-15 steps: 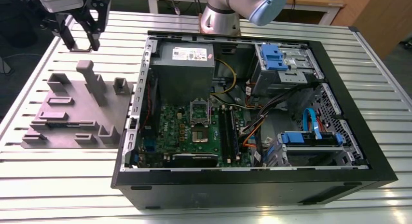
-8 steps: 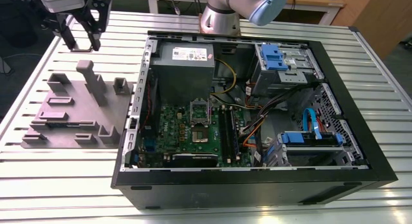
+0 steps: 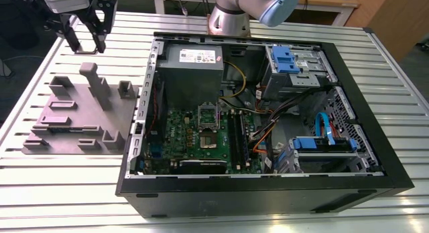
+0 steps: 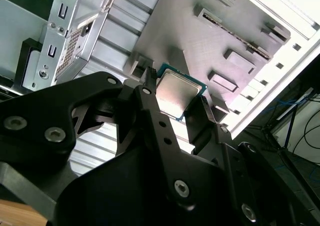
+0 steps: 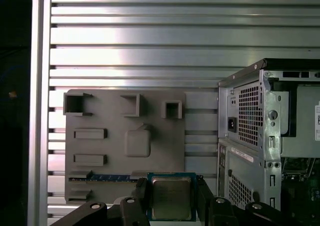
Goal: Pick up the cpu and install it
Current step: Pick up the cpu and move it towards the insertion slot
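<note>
Silver-grey metal gleams on the cpu [image 5: 171,198], pinched by two opposite edges between the black fingers [image 5: 141,192], which are closed on it from either side in both wrist views. The chip hangs clear above a grey moulded tray [image 3: 80,117] on the slatted bench [image 3: 67,193], to the exterior view's left of the open computer case [image 3: 268,193]. Inside the case, a white label [image 3: 194,55] marks the grey power supply [image 3: 194,75]; its print cannot be made out.
</note>
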`<state>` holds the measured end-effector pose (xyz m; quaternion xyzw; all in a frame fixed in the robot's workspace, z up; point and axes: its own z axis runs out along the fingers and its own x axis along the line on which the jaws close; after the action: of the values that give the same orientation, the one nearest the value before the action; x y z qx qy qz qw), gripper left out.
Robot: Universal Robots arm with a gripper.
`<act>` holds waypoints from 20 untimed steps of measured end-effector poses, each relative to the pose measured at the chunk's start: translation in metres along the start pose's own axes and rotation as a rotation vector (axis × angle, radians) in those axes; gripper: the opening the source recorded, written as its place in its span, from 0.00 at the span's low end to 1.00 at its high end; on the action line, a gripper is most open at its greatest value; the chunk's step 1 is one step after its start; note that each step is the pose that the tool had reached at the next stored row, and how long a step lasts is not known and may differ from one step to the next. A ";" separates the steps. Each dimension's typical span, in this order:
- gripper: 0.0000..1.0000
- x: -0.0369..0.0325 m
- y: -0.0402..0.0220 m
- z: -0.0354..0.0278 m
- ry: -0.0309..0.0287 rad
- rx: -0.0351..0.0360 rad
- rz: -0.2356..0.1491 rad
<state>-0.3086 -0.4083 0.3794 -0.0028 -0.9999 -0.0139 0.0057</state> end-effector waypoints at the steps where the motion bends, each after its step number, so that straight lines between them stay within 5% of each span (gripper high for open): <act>1: 0.47 -0.0003 0.0000 0.0000 0.0000 0.0000 0.000; 20: 0.47 -0.0041 0.0000 0.0000 0.0000 -0.0001 0.000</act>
<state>-0.3045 -0.4082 0.3794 -0.0028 -0.9999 -0.0140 0.0057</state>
